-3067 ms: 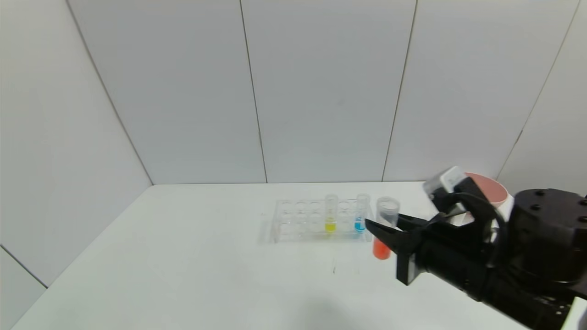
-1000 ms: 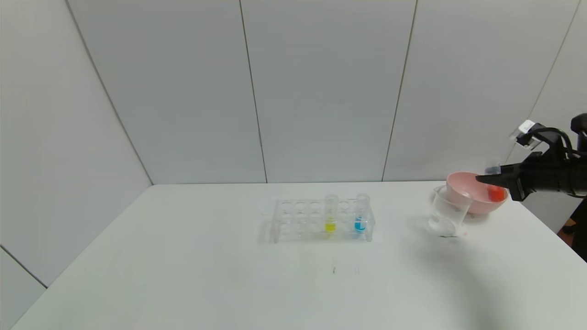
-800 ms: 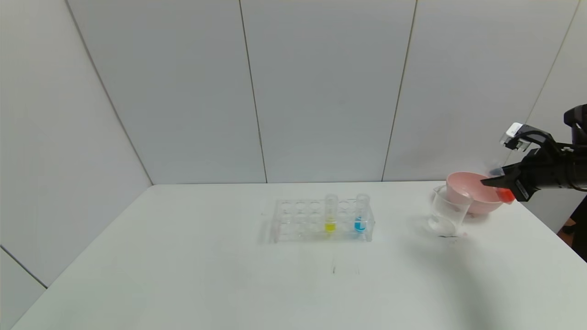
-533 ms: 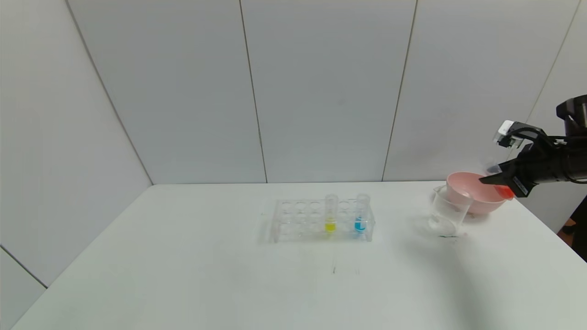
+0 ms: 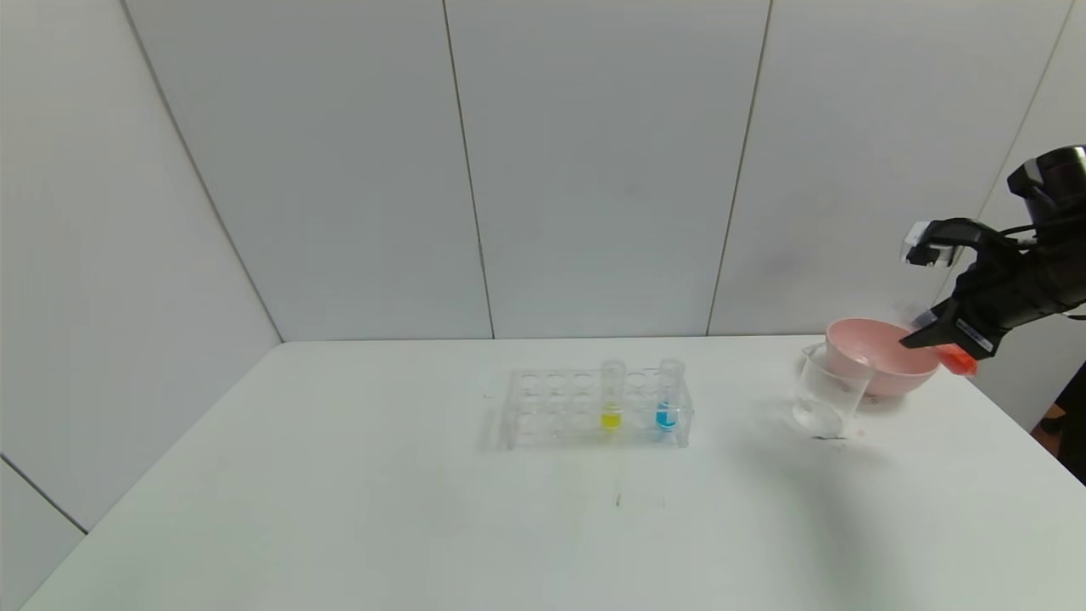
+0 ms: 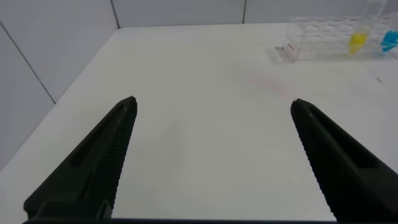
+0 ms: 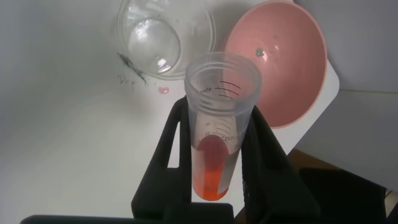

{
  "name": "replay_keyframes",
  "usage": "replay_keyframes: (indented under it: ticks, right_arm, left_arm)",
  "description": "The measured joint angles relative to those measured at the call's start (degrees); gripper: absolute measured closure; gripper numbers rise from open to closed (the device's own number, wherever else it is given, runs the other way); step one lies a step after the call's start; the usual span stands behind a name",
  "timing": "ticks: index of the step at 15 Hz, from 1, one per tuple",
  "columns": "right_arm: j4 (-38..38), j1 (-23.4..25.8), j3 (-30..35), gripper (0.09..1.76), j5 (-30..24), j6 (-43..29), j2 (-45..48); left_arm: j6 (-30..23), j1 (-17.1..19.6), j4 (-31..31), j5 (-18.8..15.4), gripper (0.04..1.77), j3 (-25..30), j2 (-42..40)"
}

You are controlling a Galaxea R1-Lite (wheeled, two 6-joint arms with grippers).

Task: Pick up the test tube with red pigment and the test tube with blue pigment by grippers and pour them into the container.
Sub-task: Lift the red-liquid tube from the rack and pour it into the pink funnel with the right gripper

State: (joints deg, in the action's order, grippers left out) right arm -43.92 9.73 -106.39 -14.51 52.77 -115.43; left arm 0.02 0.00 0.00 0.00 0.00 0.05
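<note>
My right gripper [image 5: 920,335] is shut on the test tube with red pigment [image 5: 959,361] and holds it tilted in the air at the pink bowl's right rim, to the right of the container [image 5: 827,390], a clear beaker. In the right wrist view the tube [image 7: 217,124] sits between the jaws of the gripper [image 7: 217,115], and its open mouth faces the container [image 7: 165,31]. Orange-red liquid lies at its bottom. The test tube with blue pigment [image 5: 668,395] stands in the clear rack [image 5: 551,407]. My left gripper [image 6: 211,109] is open and empty over the table's near left.
A pink bowl [image 5: 878,356] stands just behind and to the right of the container, near the table's right edge. A yellow-liquid tube [image 5: 612,395] stands in the rack beside the blue one. A small pink drop [image 7: 163,90] and dark marks lie on the table by the container.
My right gripper carried the red tube from beside the rack to the right, over the pink bowl, then rose a little and tilted it. The rack and container have not moved.
</note>
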Motion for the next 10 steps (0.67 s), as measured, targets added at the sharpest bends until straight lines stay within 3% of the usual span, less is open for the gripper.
replay_keyframes:
  ticks: [3, 10]
  right_arm:
    - [-8.62, -0.33, -6.23, 1.33, 3.91, 3.11, -1.41]
    - [-8.62, -2.05, -8.06, 1.33, 9.26, 5.85, -4.61]
  left_arm:
    - [-0.02, 0.00, 0.00, 0.00, 0.05, 0.00, 0.00]
    - [-0.02, 0.00, 0.00, 0.00, 0.05, 0.00, 0.00]
